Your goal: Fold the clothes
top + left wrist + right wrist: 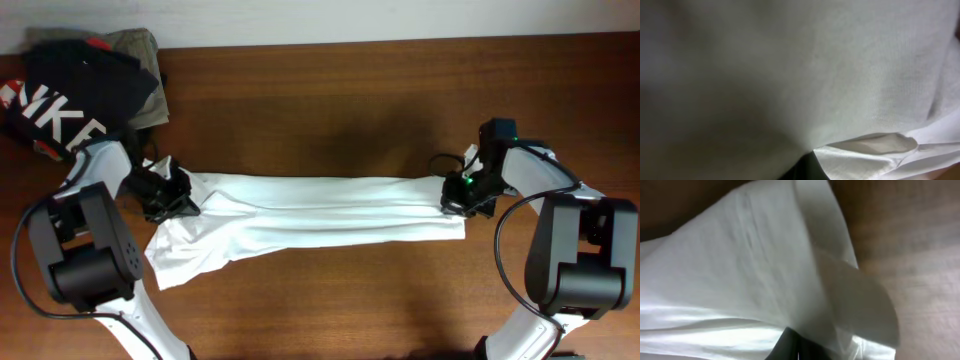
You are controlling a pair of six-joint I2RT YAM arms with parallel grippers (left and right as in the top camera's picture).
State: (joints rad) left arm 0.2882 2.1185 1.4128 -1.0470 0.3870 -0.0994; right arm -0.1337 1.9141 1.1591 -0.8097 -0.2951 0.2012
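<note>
Overhead only: white cloth [320,212] drawn into a long band on the table [330,90], running from left gripper [178,196] to right gripper [462,197]. Each is clamped on a bunched end, and a dark clothes pile [75,90] lies beyond the left one. Wrist views give fabric close up: left a blurred white field, right a curled fold [860,300] above a dark finger [789,347]. Both arms reach low and inward, grippers well apart.
</note>
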